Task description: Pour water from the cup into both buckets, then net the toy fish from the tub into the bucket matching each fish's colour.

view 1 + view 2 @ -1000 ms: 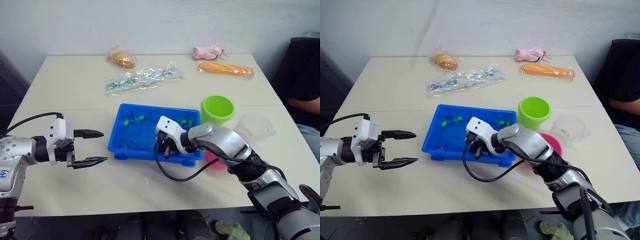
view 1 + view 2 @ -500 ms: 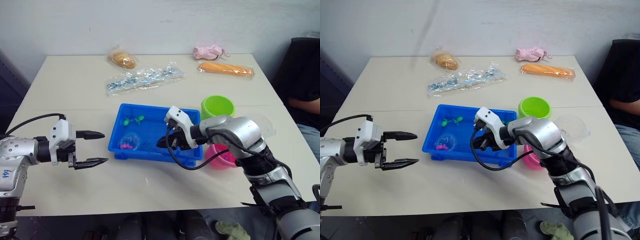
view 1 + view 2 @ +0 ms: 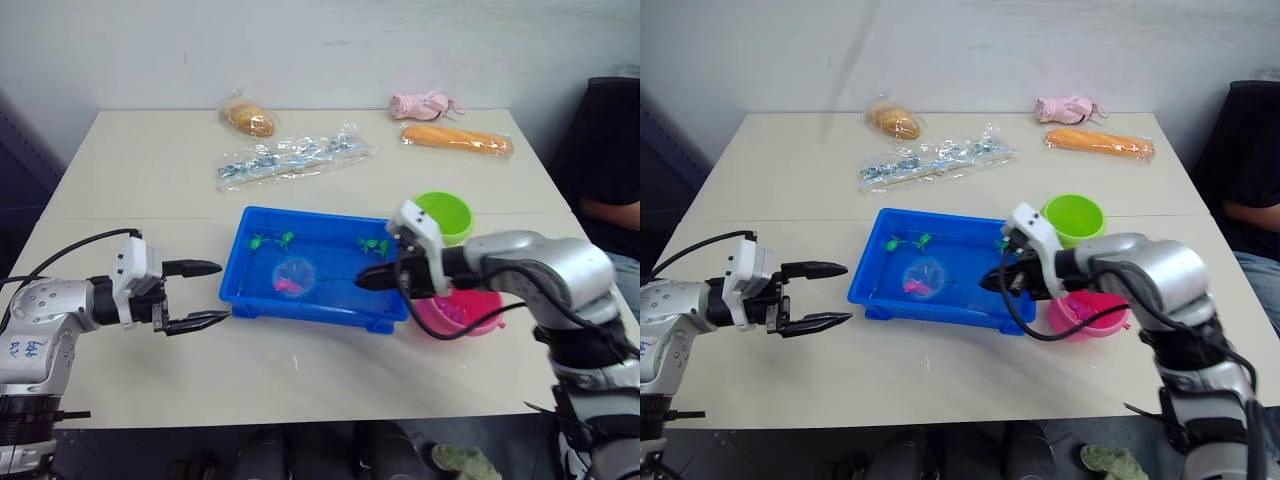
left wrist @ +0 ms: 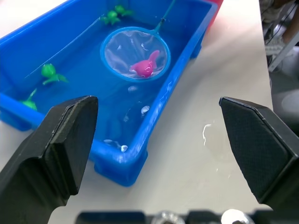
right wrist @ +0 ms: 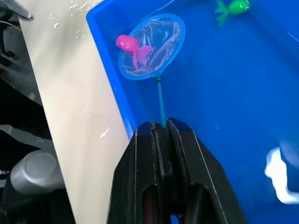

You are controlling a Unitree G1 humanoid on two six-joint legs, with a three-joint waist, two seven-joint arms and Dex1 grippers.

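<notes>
Left gripper [image 3: 205, 294]: black fingers spread wide with nothing between them, hovering over the pale desk [image 3: 150, 190] just beside the left end of the tub.
Right gripper [image 5: 161, 128]: black fingers pinched tight on the thin handle of the net, reaching over the right end of the tub.
Net [image 4: 136, 54]: small round blue-rimmed hoop of fine mesh, lying inside the tub near its front wall, with one pink toy fish [image 4: 145, 66] resting in the mesh.
Tub [image 3: 240, 280]: shallow rectangular bright blue plastic tray at the middle of the desk, wet inside.
Green toy fish [image 3: 269, 240]: tiny green plastic fish near the tub's far left corner; more green fish [image 3: 374, 245] near the far right corner.
Pink bucket [image 3: 470, 310]: small round pink plastic pail just beside the tub's right end, partly behind the right arm.
Green bucket [image 3: 444, 215]: lime green round plastic pail just behind the pink one, near the tub's far right corner, upright and open at the top.
Clear packet [image 3: 290, 157]: long crinkled transparent bag lying behind the tub.
Round bun [image 3: 247, 118]: brown bun in clear wrap near the far left edge.
Long loaf [image 3: 456, 138]: orange-brown loaf in clear wrap at the far right.
Pink soft item [image 3: 423, 103]: small pale pink bundle just behind the loaf.
Person [image 3: 605, 150]: dark sleeve and forearm at the desk's right side.
</notes>
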